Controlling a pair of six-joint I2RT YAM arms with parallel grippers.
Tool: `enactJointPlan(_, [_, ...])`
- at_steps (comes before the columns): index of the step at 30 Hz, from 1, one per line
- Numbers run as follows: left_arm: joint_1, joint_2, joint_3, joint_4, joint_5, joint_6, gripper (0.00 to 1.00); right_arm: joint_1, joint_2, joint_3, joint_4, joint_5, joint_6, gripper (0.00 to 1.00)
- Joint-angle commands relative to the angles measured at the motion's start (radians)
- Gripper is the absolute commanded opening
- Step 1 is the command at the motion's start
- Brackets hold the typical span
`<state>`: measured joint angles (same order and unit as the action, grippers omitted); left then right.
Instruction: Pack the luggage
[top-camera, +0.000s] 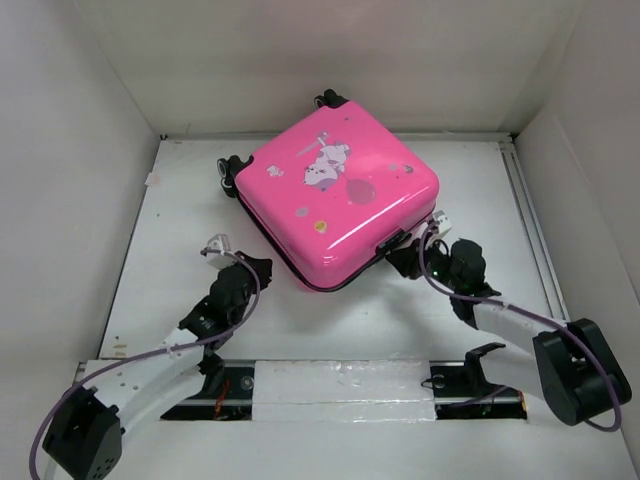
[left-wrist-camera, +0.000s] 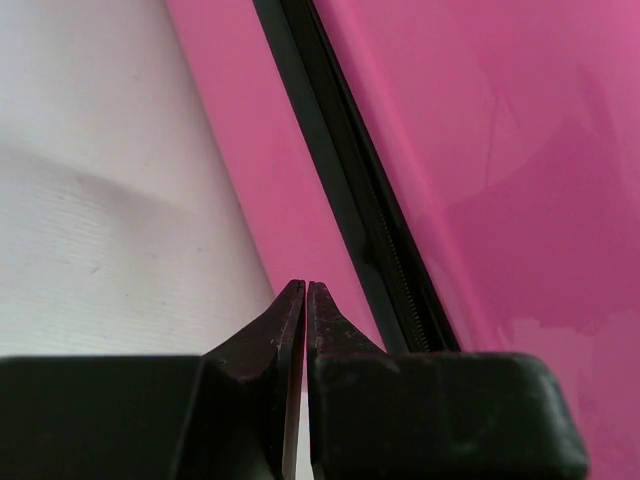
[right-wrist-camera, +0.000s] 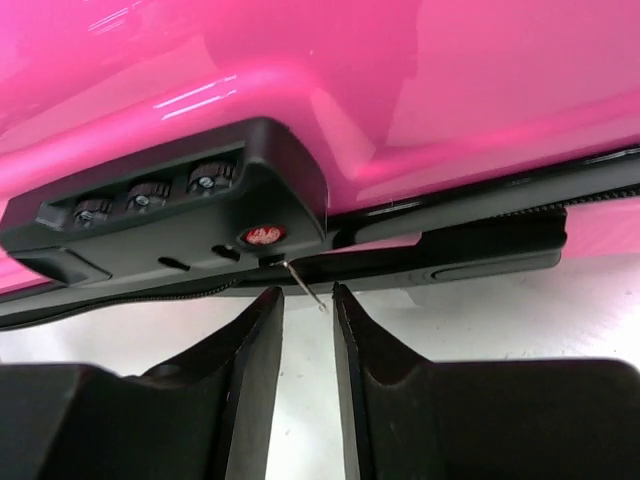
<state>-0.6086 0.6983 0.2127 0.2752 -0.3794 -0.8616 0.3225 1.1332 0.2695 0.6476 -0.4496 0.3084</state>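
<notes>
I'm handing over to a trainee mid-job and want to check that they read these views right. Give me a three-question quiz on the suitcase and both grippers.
1. True or false: the luggage lies with its lid closed.
2. Which gripper faces the combination lock? A) left gripper B) right gripper C) neither
3. Fill in: the left gripper's fingertips are ___, close to the zipper seam.

Key: 1 true; 2 B; 3 shut.
</notes>
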Motion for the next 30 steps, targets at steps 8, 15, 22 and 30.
enactJointPlan(8, [-0.002, 0.116, -0.012, 0.222, 0.135, 0.035, 0.0, 0.027, 0.128, 0.085, 0.237, -0.027, -0.015, 0.22])
enactJointPlan(15, [-0.002, 0.168, -0.001, 0.278, 0.155, 0.035, 0.0, 0.082, 0.203, 0.063, 0.372, -0.06, 0.017, 0.09])
enactJointPlan(22, [-0.002, 0.167, 0.01, 0.279, 0.155, 0.035, 0.0, 0.119, 0.065, 0.04, 0.236, 0.135, -0.017, 0.23])
enactJointPlan(30, [-0.002, 0.167, 0.001, 0.279, 0.155, 0.044, 0.0, 0.119, 0.091, 0.08, 0.185, 0.2, -0.046, 0.27])
